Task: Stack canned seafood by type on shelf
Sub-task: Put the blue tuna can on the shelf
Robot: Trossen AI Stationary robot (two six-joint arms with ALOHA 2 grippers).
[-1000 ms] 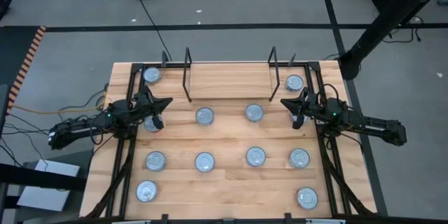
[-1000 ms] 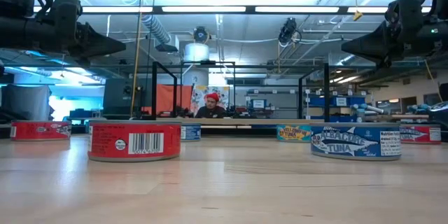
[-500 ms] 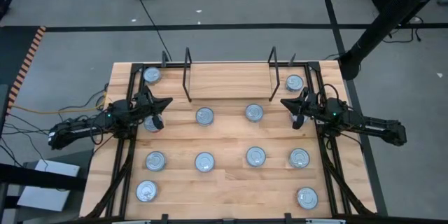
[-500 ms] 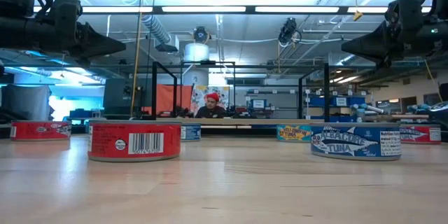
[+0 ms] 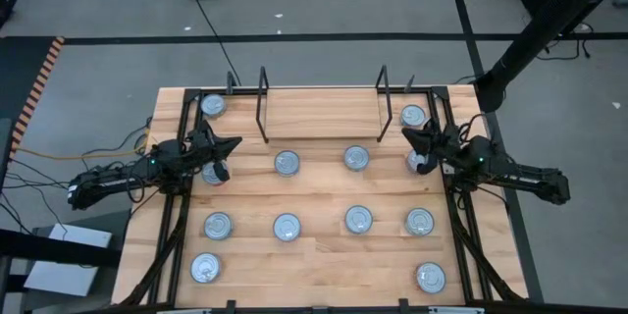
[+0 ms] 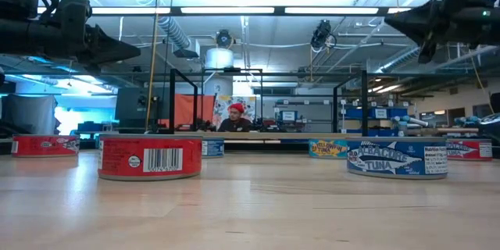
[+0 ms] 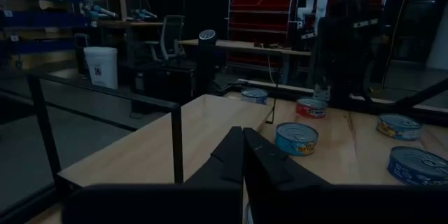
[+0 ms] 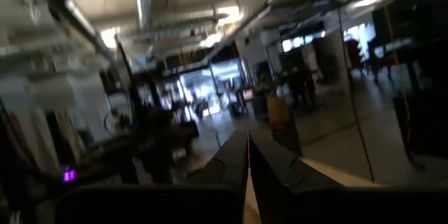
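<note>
About a dozen flat round tins with silver lids lie apart on the wooden table, among them a tin [image 5: 286, 163] and another tin [image 5: 356, 158] just near of the shelf. The shelf [image 5: 324, 113] is the bare board between two black wire uprights at the far edge. The low view shows a red tin [image 6: 150, 157] and a blue tuna tin [image 6: 397, 158] resting on their bases. My left gripper [image 5: 235, 142] [image 6: 137, 49] [image 7: 243, 147] hovers shut above the table's left side, over a tin [image 5: 213, 173]. My right gripper [image 5: 405, 134] [image 6: 388, 22] [image 8: 248, 150] hangs shut above the right side, tipped upward, over a tin [image 5: 420, 163].
Black metal rails [image 5: 177, 206] [image 5: 461, 206] run along the table's left and right sides under the arms. One tin [image 5: 213, 106] sits in the far left corner and one tin [image 5: 413, 116] in the far right, outside the uprights. A person [image 6: 235, 119] sits in the room beyond.
My right gripper has risen and tipped its fingers upward, drawing back a little toward the table's right and far edges; its wrist view now looks at the ceiling. It stays shut. The tins have not moved.
</note>
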